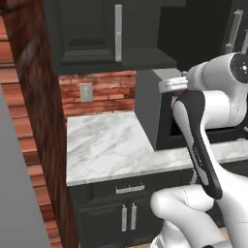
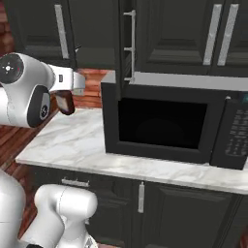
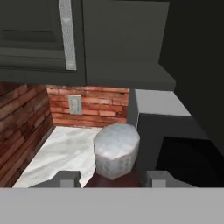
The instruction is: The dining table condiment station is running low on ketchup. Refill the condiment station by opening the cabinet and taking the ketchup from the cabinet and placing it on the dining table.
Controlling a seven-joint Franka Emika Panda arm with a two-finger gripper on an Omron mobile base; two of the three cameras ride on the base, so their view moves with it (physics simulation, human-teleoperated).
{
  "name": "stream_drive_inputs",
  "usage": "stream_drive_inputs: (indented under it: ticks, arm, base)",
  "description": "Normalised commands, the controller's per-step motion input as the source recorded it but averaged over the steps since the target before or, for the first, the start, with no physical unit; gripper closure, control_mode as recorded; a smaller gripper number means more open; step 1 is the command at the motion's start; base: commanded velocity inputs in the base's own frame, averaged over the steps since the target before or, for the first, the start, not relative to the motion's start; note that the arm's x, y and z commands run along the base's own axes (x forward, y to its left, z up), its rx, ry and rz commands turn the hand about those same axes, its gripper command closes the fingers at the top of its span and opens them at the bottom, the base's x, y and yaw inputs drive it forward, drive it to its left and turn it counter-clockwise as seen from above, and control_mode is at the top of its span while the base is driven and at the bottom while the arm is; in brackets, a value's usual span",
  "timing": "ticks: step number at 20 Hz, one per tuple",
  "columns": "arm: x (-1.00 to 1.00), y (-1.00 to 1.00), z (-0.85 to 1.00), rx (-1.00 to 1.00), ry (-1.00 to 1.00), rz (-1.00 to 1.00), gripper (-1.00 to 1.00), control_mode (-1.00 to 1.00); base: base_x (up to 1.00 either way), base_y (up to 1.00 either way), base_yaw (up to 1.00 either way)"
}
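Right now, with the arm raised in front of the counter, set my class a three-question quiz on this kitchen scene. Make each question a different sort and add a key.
1. True or false: the ketchup sits between the fingertips of the gripper, above the counter.
2. Multiple choice: what stands on the marble counter below the cabinet? A) a toaster B) a microwave C) a kettle
3. Short answer: what is fixed to the brick backsplash behind the counter?

Key: 1 true; 2 B; 3 a wall outlet plate.
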Motion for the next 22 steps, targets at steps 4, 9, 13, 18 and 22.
stream_drive_inputs:
  ticks: [4, 9, 13, 18, 22]
  arm:
    - [0.0, 0.0, 0.0, 0.0, 0.0, 0.0, 1.0, 1.0]
    - [0.0, 0.0, 0.0, 0.0, 0.0, 0.0, 1.0, 1.0]
    - [0.0, 0.0, 0.0, 0.0, 0.0, 0.0, 1.0, 1.0]
    - [0.0, 0.0, 0.0, 0.0, 0.0, 0.0, 1.0, 1.0]
    - [0.0, 0.0, 0.0, 0.0, 0.0, 0.0, 1.0, 1.0]
  base:
    - [-0.9, -0.01, -0.44]
    - [-0.49, -0.12, -0.73]
    - [-0.04, -0.3, -0.79]
    - [0.0, -0.36, -0.83]
    - [0.0, -0.32, -0.85]
